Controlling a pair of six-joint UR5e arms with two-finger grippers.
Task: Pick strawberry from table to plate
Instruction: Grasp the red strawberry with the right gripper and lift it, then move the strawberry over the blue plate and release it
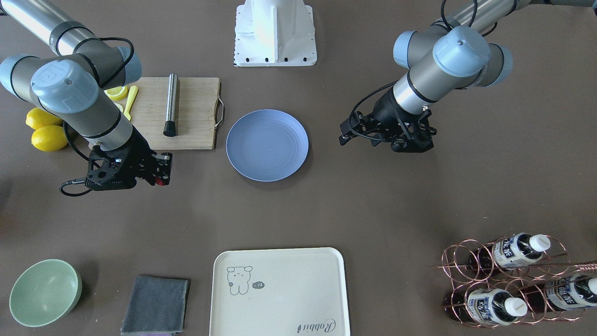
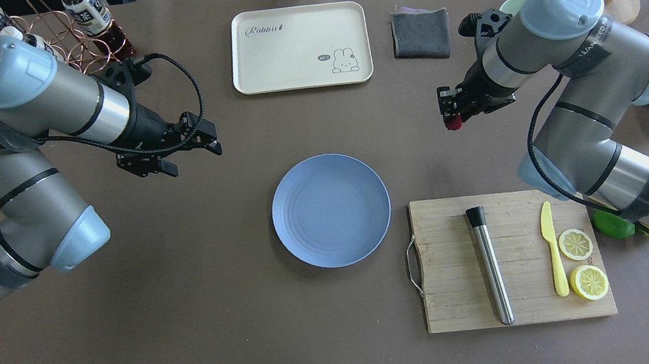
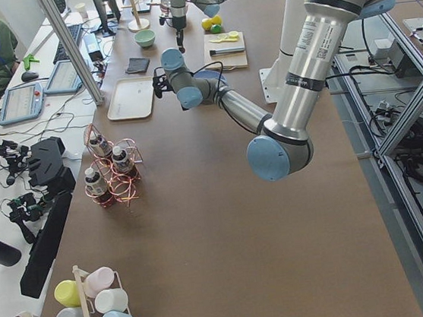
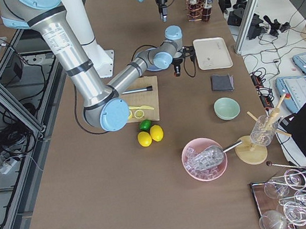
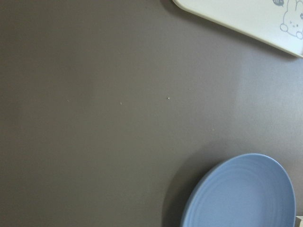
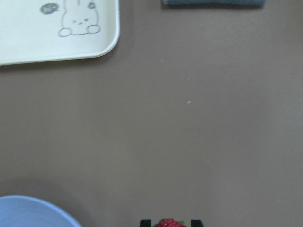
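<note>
Strawberry (image 2: 453,124) is caught in the right hand (image 2: 452,118), a little dark-red berry pinched between the two black fingers, and the right wrist view has it peeking up at the bottom edge with a finger on either side. That hand is closed on it, out over the bare desk (image 2: 193,319), beside the plate (image 2: 331,210) and well short of its rim; the berry is held clear of the desk. The plate itself sits at the middle of the desk, periwinkle blue, nothing in it. Beyond the berry lies a folded grey cloth (image 2: 420,33), and next to that the cream tray (image 2: 302,68) with its little animal drawing. On the robot's side of the right hand, the wooden cutting board (image 2: 453,289) carries a steel muddler (image 2: 491,267), a yellow knife (image 2: 552,253) and two lemon halves (image 2: 576,244), with a green lime (image 2: 614,226) tucked just off the board under the right arm. Over on the other side, the left hand (image 2: 215,141) hangs above bare desk, its fingers looking spread with nothing between them, and the copper bottle rack (image 2: 71,49) stands behind it.
</note>
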